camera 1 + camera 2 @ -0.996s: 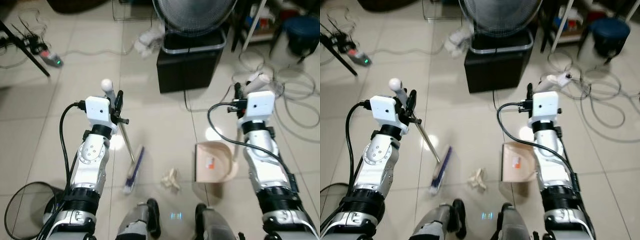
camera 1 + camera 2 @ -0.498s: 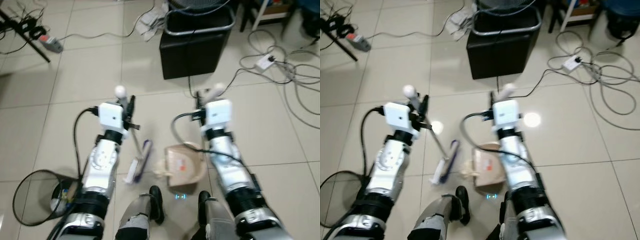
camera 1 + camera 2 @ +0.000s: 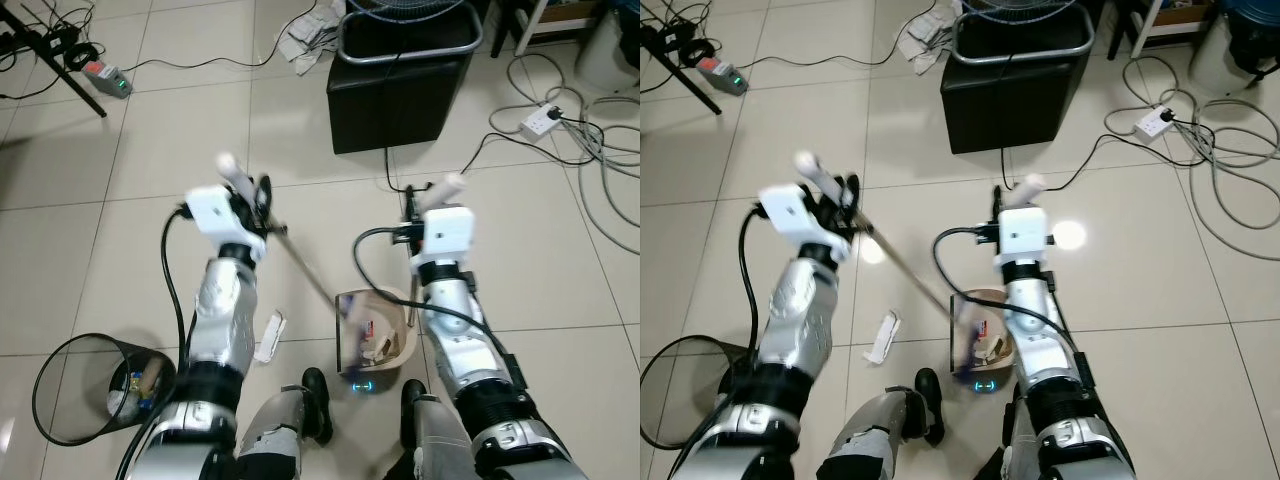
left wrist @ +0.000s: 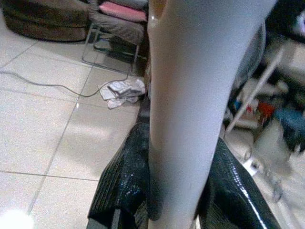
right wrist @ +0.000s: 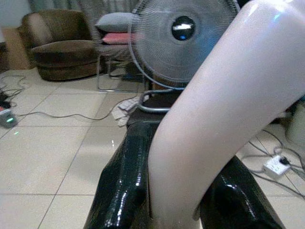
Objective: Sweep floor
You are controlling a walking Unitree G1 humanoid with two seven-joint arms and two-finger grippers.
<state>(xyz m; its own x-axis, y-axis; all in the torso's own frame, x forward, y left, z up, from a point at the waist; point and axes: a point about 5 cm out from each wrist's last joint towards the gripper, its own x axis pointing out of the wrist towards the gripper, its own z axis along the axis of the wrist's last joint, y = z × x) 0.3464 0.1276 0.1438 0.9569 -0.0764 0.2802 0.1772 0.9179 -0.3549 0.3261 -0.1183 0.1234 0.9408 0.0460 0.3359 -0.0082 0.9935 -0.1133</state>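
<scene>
Two tools met at the robot's feet: the left gripper (image 3: 252,195) was clamped on the broom handle (image 3: 305,270), which slanted down toward the right into the dustpan (image 3: 375,330). The right gripper (image 3: 425,195) pinched the dustpan handle (image 5: 214,109). One paper scrap (image 3: 268,338) lay left of the pan, nearer the left arm.

black box (image 3: 403,102) under fan (image 5: 182,45); power strip (image 3: 543,119), cables (image 3: 600,150) right; brown armchair (image 5: 62,56) beyond.
</scene>
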